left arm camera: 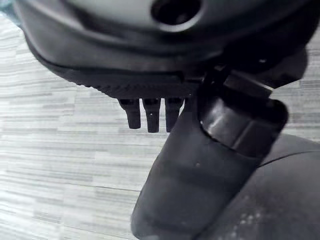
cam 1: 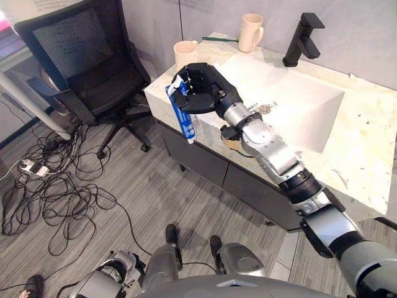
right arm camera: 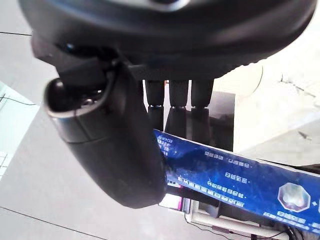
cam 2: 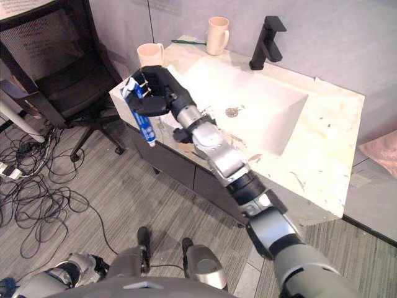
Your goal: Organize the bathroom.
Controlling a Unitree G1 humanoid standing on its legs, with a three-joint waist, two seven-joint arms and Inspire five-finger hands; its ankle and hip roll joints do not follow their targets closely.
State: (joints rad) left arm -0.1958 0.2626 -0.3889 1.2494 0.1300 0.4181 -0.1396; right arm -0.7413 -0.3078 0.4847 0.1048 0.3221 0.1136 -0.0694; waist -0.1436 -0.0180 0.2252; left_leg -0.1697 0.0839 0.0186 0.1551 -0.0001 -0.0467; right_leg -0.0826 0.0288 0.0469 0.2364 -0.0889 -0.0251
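The right hand (cam 1: 201, 87) is curled around a blue toothpaste tube (cam 1: 183, 115), thumb and fingers pinching its upper part, so that the tube hangs down past the front left corner of the counter (cam 1: 366, 155), over the floor (cam 1: 155, 192) rather than over the stone. The tube's white top end sticks out past the hand, and the right wrist view gives the tube (right arm camera: 235, 180) as a blue band crossing behind the thumb, its ends cut off. On the counter, the white sink (cam 1: 291, 99) takes the middle, with something small and metallic, hard to make out, lying in it beside the wrist. A black faucet (cam 1: 302, 38) stands at the back of the counter; left of it is a cream mug (cam 1: 250, 32), a green toothbrush (cam 1: 218, 39) lying just beside that mug, and a second mug (cam 1: 185, 52) at the counter's left end, just behind the hand. A black office chair (cam 1: 87, 59) stands left of the counter. The left hand (left arm camera: 150, 112) hangs low over the floor, its fingers pointing straight, holding nothing.
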